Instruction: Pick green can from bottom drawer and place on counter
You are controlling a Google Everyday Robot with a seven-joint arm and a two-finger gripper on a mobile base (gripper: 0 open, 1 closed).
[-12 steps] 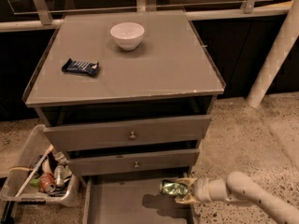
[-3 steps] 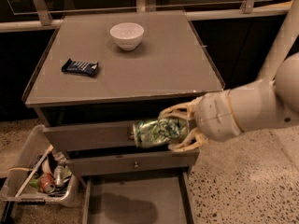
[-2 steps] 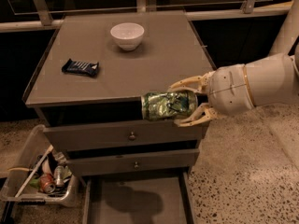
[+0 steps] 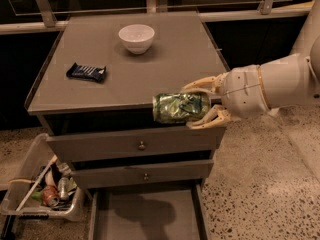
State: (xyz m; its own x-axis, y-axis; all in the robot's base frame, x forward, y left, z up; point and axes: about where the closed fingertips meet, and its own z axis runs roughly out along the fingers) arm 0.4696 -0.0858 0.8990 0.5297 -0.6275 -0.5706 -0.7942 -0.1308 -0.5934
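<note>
My gripper [image 4: 200,106] is shut on the green can [image 4: 180,107], holding it on its side in the air. The can hangs at the front right edge of the counter [image 4: 150,69], about level with the top's rim. The white arm reaches in from the right. The bottom drawer [image 4: 147,216] is pulled open below, its grey floor bare.
A white bowl [image 4: 136,37] stands at the back middle of the counter. A dark snack bar [image 4: 86,72] lies at its left. Two closed drawer fronts with knobs [image 4: 142,145] sit above the open drawer. A plastic bin [image 4: 45,194] with cans and rubbish stands on the floor at left.
The gripper has lifted the green can from the bottom drawer up past the drawer fronts, to the counter's front edge.
</note>
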